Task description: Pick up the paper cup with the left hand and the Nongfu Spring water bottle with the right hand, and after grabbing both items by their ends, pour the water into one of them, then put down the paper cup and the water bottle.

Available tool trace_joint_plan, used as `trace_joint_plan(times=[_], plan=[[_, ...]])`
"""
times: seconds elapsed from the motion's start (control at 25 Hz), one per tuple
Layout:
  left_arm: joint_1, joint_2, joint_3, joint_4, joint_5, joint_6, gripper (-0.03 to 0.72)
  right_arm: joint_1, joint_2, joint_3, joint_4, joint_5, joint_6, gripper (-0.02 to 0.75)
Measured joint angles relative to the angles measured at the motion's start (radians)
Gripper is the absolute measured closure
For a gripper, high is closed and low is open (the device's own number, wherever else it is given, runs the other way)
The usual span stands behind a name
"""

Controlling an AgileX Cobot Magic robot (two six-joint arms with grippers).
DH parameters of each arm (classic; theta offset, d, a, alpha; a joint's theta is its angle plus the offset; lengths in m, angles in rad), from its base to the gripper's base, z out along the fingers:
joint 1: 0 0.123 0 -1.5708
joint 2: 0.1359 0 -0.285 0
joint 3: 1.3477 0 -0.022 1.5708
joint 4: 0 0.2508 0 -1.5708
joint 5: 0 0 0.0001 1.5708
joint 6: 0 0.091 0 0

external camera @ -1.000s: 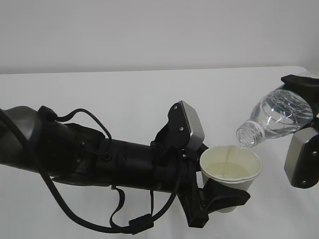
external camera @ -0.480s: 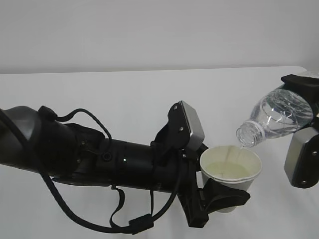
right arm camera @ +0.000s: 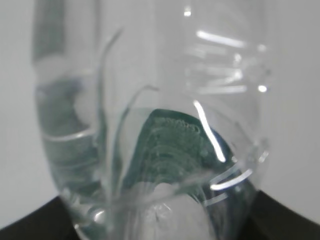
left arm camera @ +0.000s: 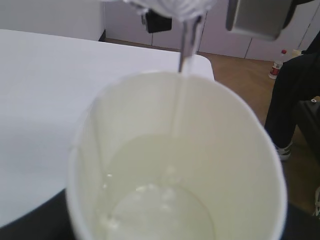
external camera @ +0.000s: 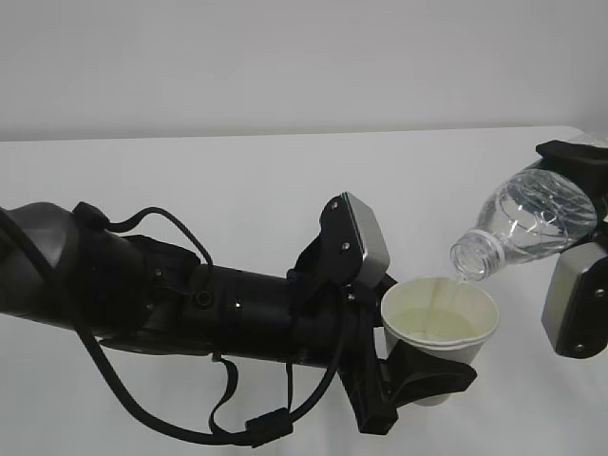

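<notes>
i hold the paper cup (external camera: 440, 328) clamped in my left gripper (external camera: 418, 375), raised off the bench (external camera: 237, 190), under the tilted nongfu spring water bottle (external camera: 532, 223) clasped by my right gripper (external camera: 578, 237), so the water (left arm camera: 182, 80) streams inside.

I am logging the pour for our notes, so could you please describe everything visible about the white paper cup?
The small white paper cup has a rolled rim, tapered sides and a pale cream inside. It is held upright above the white table, clamped at its lower body in the black left claw. It is partly filled with clear water, with a few bubbles. A thin stream falls into it near the far rim from the tilted clear plastic bottle, whose uncapped mouth sits just above the rim, apparently without touching.
</notes>
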Motion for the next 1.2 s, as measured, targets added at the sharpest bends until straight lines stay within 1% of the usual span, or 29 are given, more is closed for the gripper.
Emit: trace_joint_plan(times=[1.2], plan=[[0.0,0.0,0.0,0.0,0.001,0.0,0.215,0.0,0.0,0.0,0.0,-0.027,-0.006,0.311]])
